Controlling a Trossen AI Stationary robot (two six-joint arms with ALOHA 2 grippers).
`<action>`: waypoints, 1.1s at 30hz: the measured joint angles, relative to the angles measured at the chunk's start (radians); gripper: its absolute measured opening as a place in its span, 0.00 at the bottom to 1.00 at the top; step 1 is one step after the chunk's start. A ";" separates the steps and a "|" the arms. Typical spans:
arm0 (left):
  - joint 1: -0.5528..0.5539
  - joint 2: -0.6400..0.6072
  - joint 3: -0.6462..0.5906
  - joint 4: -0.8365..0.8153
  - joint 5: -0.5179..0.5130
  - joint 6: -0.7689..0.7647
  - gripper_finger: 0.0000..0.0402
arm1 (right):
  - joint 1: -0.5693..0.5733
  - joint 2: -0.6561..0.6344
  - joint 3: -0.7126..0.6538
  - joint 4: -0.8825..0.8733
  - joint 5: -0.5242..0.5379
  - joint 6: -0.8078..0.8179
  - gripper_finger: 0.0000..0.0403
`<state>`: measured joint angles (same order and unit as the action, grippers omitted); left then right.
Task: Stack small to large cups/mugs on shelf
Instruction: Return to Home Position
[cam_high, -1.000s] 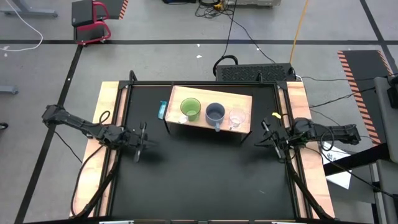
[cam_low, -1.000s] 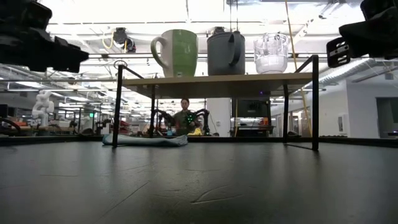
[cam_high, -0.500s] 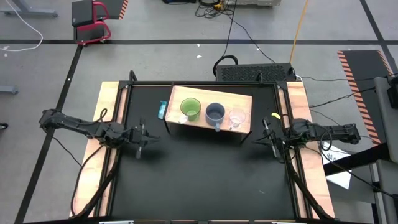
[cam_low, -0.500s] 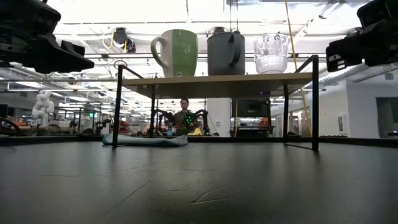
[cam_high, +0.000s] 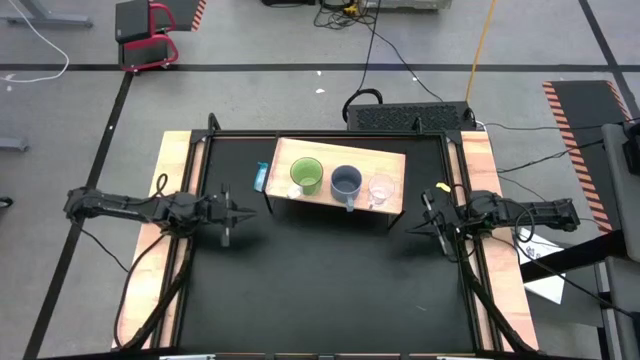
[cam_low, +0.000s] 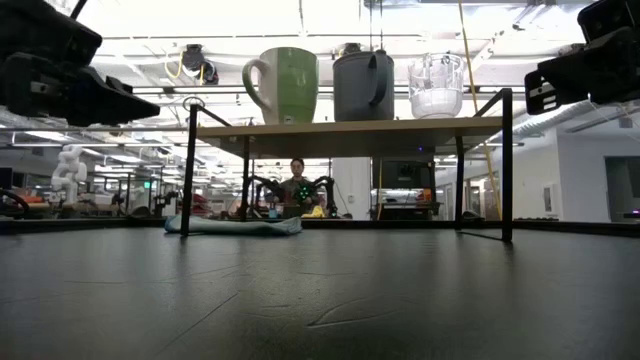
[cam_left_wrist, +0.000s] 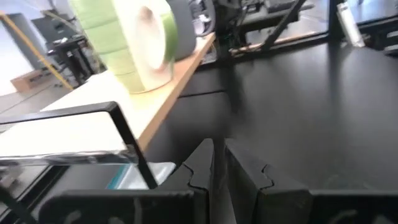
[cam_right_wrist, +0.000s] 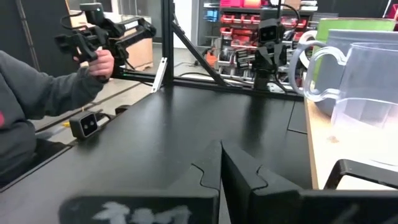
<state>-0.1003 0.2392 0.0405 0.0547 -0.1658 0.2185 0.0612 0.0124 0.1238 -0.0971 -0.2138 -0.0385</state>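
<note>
Left arm's turned a little inward since a second ago, but the left gripper sits well clear of the shelf; the right gripper has barely budged off the other end; both sets of fingers are pressed together on nothing. The lime-green mug, grey-blue mug and glass cup stand side by side on the board, not nested; I'd say the stacking's still to be done. The glass cup nearly vanishes from above; can't tell what the teal thing beside the shelf is.

Lime-green mug, grey-blue mug, clear glass cup, light tan shelf with dark legs, black tabletop.
</note>
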 joint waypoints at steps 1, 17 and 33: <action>0.002 -0.017 -0.009 0.000 0.013 -0.001 0.10 | 0.000 0.000 0.000 0.001 0.000 0.001 0.00; 0.004 -0.123 -0.029 -0.041 0.131 0.002 0.10 | 0.000 -0.001 -0.020 0.030 0.000 0.011 0.00; 0.004 -0.122 -0.029 -0.046 0.145 -0.028 0.10 | 0.000 -0.002 -0.067 0.152 -0.006 0.085 0.00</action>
<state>-0.0967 0.1173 0.0118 0.0090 -0.0211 0.1906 0.0612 0.0109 0.0566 0.0547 -0.2195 0.0466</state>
